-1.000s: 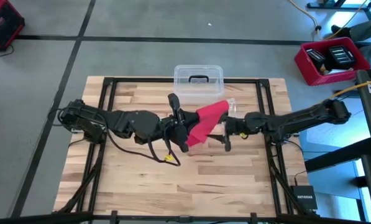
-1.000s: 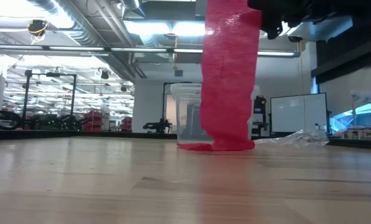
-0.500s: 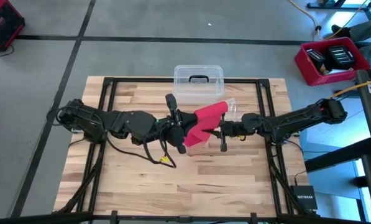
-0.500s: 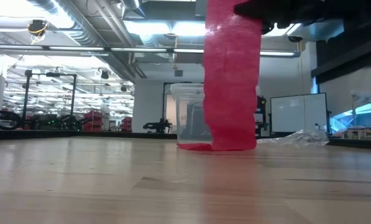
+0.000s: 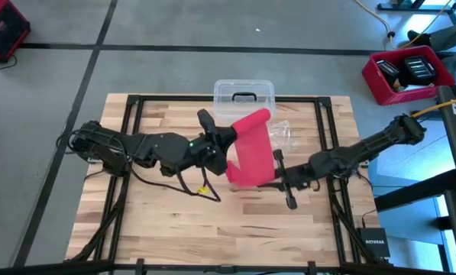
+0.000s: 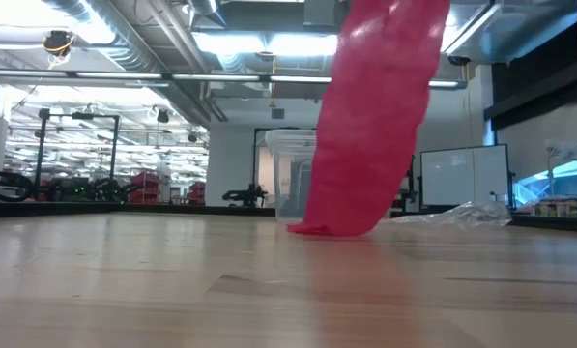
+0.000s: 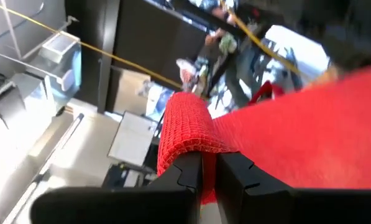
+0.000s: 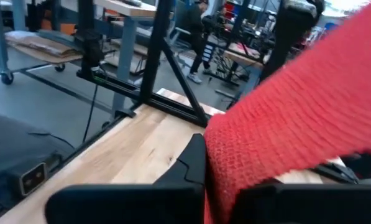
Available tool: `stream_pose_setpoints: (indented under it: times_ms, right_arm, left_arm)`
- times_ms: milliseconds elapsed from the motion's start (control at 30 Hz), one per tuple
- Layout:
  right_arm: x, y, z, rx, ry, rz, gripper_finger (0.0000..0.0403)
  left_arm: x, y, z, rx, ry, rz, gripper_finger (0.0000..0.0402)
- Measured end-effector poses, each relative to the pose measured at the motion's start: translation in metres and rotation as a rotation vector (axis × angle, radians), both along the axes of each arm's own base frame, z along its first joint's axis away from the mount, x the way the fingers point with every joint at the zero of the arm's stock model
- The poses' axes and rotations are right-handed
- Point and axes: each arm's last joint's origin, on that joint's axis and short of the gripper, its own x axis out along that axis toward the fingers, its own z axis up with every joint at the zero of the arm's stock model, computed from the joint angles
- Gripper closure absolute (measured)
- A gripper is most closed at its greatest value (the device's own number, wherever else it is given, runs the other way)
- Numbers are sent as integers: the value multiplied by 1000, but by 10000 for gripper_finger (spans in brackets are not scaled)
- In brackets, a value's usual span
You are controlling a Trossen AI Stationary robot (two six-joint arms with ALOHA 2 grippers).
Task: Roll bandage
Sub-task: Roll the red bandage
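Two grippers hold the bandage (image 5: 250,150) between them above the middle of the worktop (image 5: 159,221). Left gripper (image 5: 221,142) sits at the bandage's left edge, just in front of the clear plastic box (image 5: 244,100); in its wrist view the jaws are nearly closed, pinching a bunched, rolled end of the bandage (image 7: 191,134) between the two dark fingers (image 7: 186,174). Right gripper (image 5: 277,177) sits at the bandage's front right corner, farther from the box than the left one; its jaws are closed on the fabric, and its wrist view shows the red mesh (image 8: 297,124) running down between the two dark fingers (image 8: 191,163), which stay mostly in sight.

From above, the bandage spreads as a broad red band slanting from near the box's front edge down toward the right gripper. At table height it hangs as a wide red strip (image 6: 375,126) leaning to one side, its lower end resting folded on the worktop (image 6: 269,290) in front of the box (image 6: 290,179). Crinkled clear wrapper (image 5: 281,134) lies on the worktop just right of the bandage, beside the box's front right corner; at table height it shows low on the wood (image 6: 467,215), apart from the strip's lower end.
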Motion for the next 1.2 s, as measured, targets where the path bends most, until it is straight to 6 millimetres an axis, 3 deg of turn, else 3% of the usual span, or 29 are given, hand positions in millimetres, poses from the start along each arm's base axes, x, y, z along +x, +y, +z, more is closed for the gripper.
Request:
stream_pose_setpoints:
  times_ms: [333, 600, 800, 900, 1200]
  right_arm:
    - [-26, 47, 43, -80, -66, 12, 399]
    - [-46, 66, 77, -98, -162, 13, 400]
    - [-52, 65, 106, -72, -223, -7, 397]
    - [-53, 61, 119, -52, -240, -71, 398]
    - [-64, 41, 171, 4, -276, -343, 397]
  left_arm:
    - [-4, 12, -26, 28, 231, 149, 396]
    - [-7, 16, -55, -44, 332, 187, 397]
    - [-4, 4, -92, -59, 452, 78, 398]
    - [-3, -2, -113, -47, 496, 61, 398]
    - [-5, -29, -149, -15, 576, -125, 395]
